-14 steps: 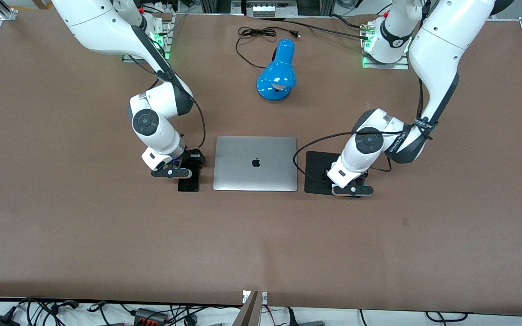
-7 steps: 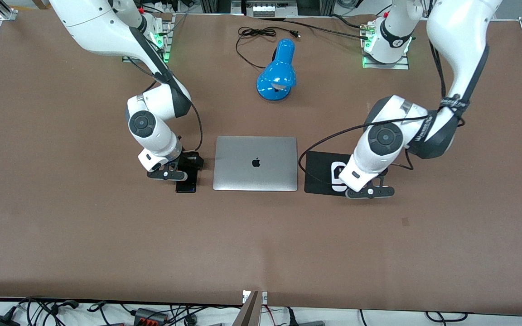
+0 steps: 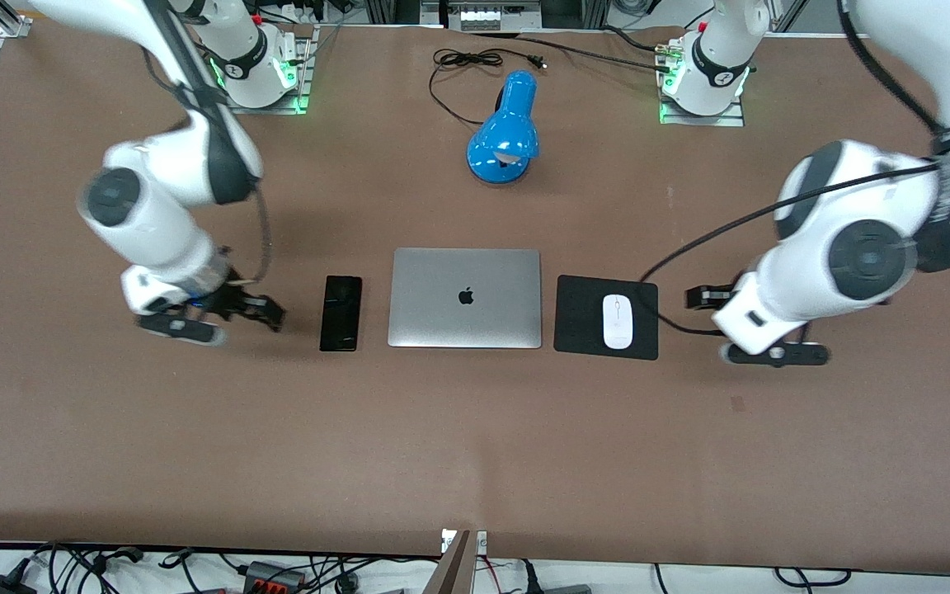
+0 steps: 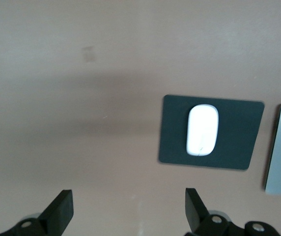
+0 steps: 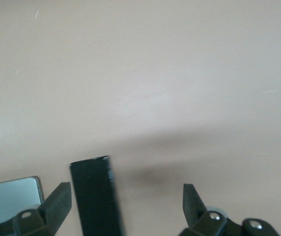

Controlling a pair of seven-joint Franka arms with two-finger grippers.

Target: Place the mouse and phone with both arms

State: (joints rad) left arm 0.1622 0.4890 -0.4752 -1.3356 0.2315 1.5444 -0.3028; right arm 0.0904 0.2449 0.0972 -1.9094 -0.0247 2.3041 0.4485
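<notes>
The white mouse (image 3: 617, 321) lies on the black mouse pad (image 3: 580, 322) beside the laptop, toward the left arm's end. It also shows in the left wrist view (image 4: 202, 130). The black phone (image 3: 340, 313) lies flat beside the laptop, toward the right arm's end, and shows in the right wrist view (image 5: 95, 196). My left gripper (image 3: 710, 299) is open and empty over bare table beside the pad; it also shows in its own wrist view (image 4: 128, 211). My right gripper (image 3: 256, 312) is open and empty over bare table beside the phone; it also shows in its own wrist view (image 5: 126, 206).
A closed silver laptop (image 3: 465, 298) lies between phone and pad. A blue desk lamp (image 3: 505, 132) with a black cord lies farther from the front camera, between the arm bases. Brown table surrounds everything.
Both arms have pulled away outward and upward. The left gripper has let go of the mouse on the pad. The right gripper has let go of the phone beside the laptop.
</notes>
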